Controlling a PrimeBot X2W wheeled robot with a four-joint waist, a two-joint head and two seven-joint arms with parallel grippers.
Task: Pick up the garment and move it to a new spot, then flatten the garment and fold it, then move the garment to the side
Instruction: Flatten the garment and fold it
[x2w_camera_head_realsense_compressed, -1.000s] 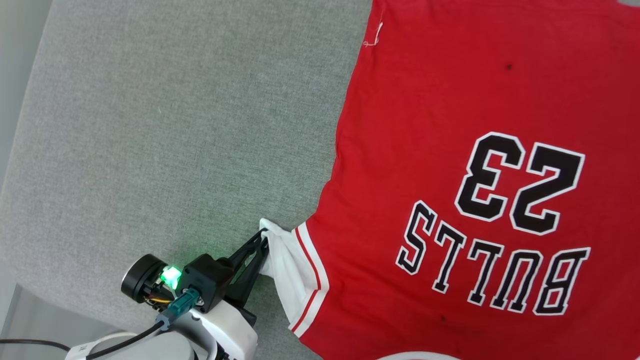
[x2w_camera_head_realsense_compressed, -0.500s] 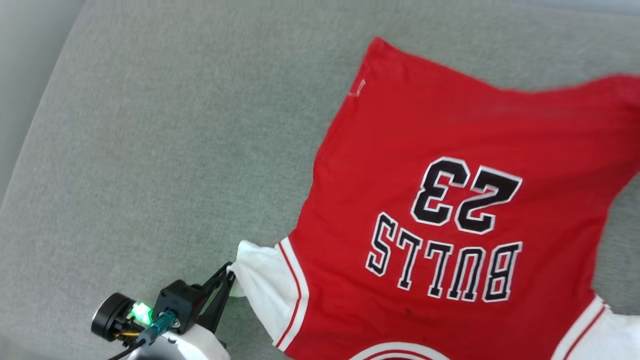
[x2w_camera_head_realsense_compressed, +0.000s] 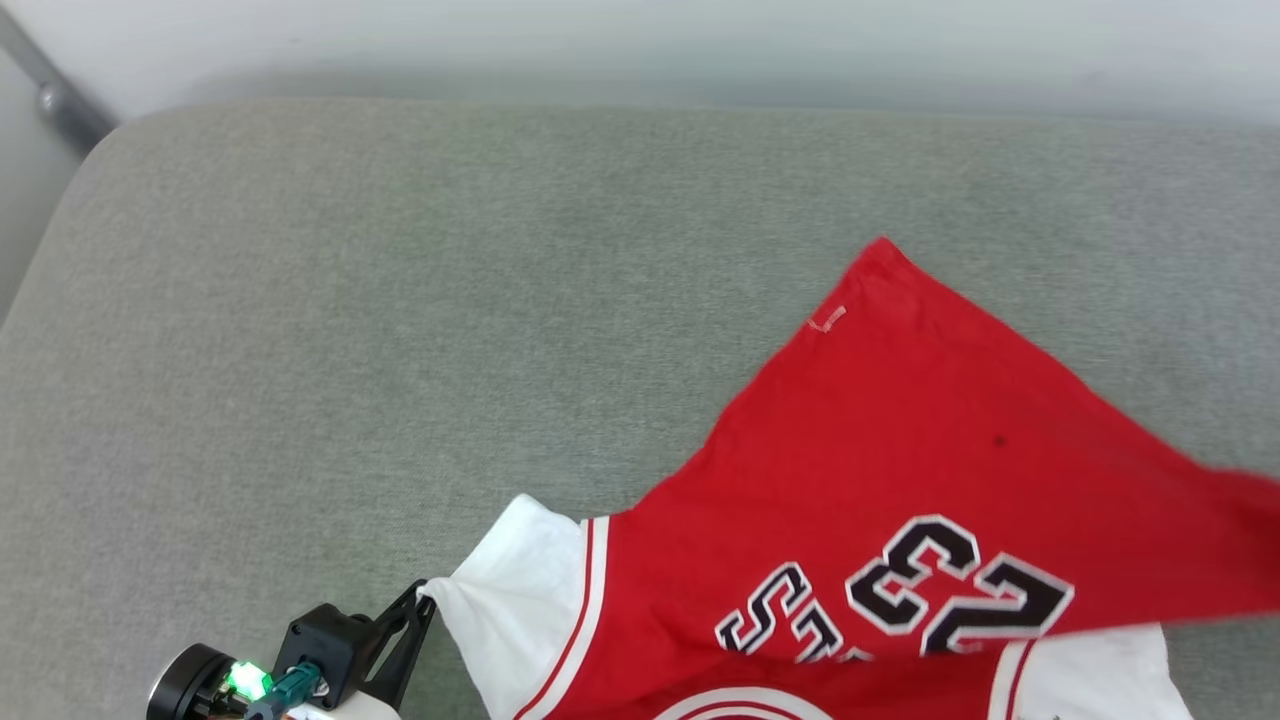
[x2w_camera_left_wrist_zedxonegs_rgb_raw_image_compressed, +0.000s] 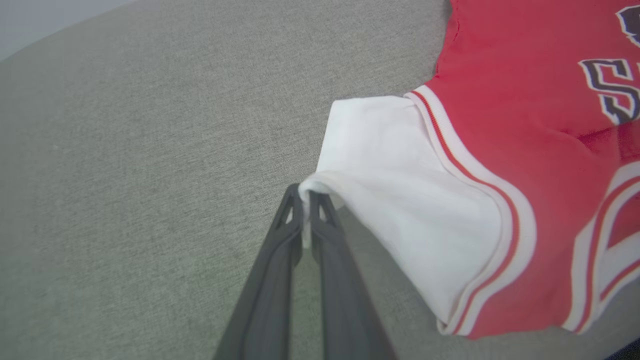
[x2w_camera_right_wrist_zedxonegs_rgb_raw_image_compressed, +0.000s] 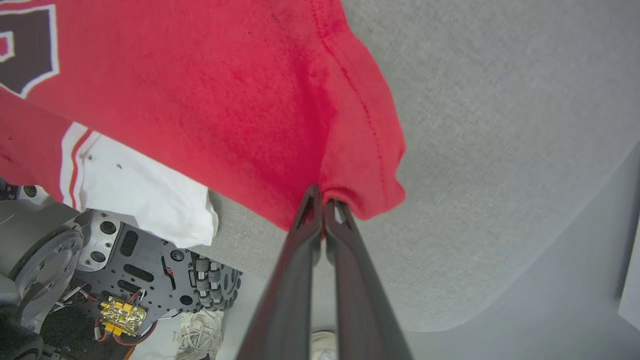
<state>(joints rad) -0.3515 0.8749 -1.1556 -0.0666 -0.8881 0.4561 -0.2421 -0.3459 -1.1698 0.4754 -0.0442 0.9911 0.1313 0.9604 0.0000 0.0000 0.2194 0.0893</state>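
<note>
The garment, a red T-shirt with white sleeves and black "23" lettering, lies on a grey padded surface at the lower right of the head view. Its right side is raised and folded over the lettering and the right sleeve. My left gripper is shut on the edge of the white left sleeve; the wrist view shows the left gripper with its tips pinching the cloth. My right gripper is shut on a bunched red hem corner of the garment, held above the surface.
The grey padded surface stretches wide to the left and back, ending at a pale wall with a metal pole. Past its near edge the right wrist view shows my wheeled base and a person's white shoe.
The head camera has tilted up. The shirt's right side has been lifted and drawn over the chest, now hiding part of the lettering. My left gripper still holds the sleeve.
</note>
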